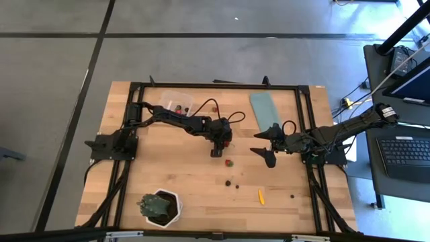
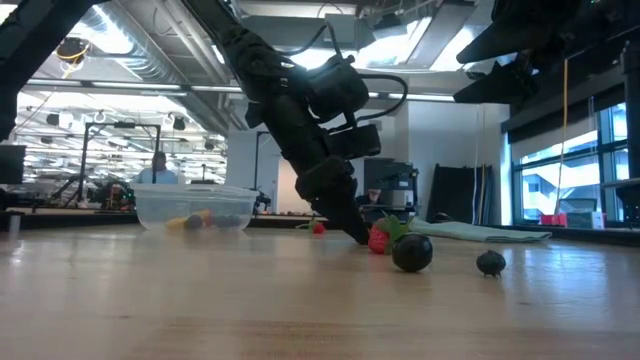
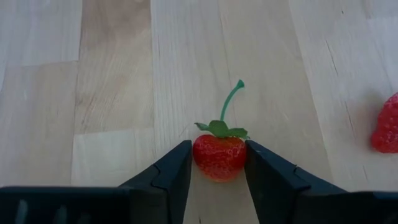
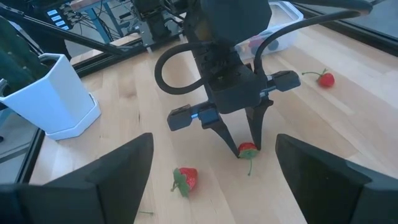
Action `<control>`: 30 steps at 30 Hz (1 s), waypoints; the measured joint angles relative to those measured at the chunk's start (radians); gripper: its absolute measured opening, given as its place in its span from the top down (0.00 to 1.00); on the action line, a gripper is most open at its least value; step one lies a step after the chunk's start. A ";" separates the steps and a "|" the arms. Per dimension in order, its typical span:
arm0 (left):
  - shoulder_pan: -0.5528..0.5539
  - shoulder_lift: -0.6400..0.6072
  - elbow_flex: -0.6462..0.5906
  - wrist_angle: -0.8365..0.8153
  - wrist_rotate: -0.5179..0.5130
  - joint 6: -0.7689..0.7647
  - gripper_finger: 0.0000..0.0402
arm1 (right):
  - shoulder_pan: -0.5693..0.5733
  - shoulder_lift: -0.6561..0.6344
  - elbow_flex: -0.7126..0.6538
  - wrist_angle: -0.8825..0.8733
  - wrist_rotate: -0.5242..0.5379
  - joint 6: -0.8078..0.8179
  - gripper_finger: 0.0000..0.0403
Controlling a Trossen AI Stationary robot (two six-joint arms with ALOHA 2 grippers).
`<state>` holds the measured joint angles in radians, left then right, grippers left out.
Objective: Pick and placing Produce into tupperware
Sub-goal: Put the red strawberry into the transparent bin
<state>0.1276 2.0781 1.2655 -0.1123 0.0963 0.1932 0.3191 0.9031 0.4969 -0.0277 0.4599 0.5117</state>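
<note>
A small red toy strawberry (image 3: 219, 155) with a green leaf and stem lies on the wooden table, between the fingers of my left gripper (image 3: 217, 174), which is shut on it near the table's middle (image 1: 217, 150). My right gripper (image 1: 266, 145) hovers open just to its right, touching nothing. The clear tub (image 1: 177, 101) stands toward the far edge with a few pieces inside (image 2: 195, 208). Loose produce lies nearby: a second strawberry (image 1: 229, 162), dark pieces (image 1: 232, 183), a yellow piece (image 1: 261, 195) and a red stemmed piece (image 4: 324, 78). My left gripper pinches the strawberry by its two sides (image 3: 200, 155) between the two fingers (image 4: 254, 127). The fingers come from above, pointing steeply down. The strawberry's underside appears to rest on the table, with its green stem (image 3: 231, 99) pointing away from the gripper.
A flat teal cloth (image 1: 263, 107) lies near the far edge, right of the tub. A green plant in a white pot (image 1: 160, 205) stands at the near edge. Black frame rails (image 1: 215, 85) border the table. Bare wood lies left of the plant and tub.
</note>
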 joint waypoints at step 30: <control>0.015 -0.036 0.003 0.014 -0.012 -0.003 0.72 | 0.000 0.000 0.000 0.000 0.000 0.004 0.16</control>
<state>0.1428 2.0424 1.2686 -0.0987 0.0847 0.1898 0.3191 0.9031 0.4973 -0.0280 0.4595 0.5156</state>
